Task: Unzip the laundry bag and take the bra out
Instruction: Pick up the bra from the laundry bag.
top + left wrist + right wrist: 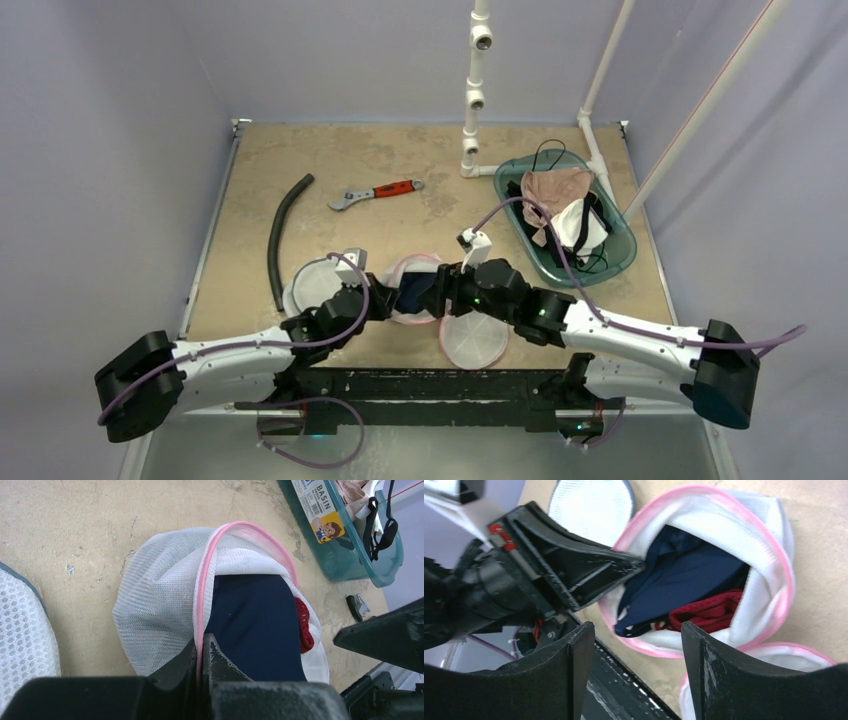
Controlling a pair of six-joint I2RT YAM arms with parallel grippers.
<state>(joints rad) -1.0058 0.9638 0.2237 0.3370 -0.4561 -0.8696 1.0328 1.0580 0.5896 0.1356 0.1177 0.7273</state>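
- Our left gripper pinches the pink zipper rim of the white mesh laundry bag.
- Our right gripper stands spread; the navy-and-red fabric bra lies just ahead.

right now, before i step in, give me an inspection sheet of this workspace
surface: tan tabletop, stained and worn
job's things: mesh laundry bag unzipped, mouth open; navy bra inside it, red lace showing
clutter: black hose; red-handled wrench; round mesh bag; second round mesh bag; teal basin holding garments
grippers: left gripper shut on the bag's pink zipper edge; right gripper open over the mouth
cables: purple cables along both arms
surroundings: white PVC pipe frame; plain walls
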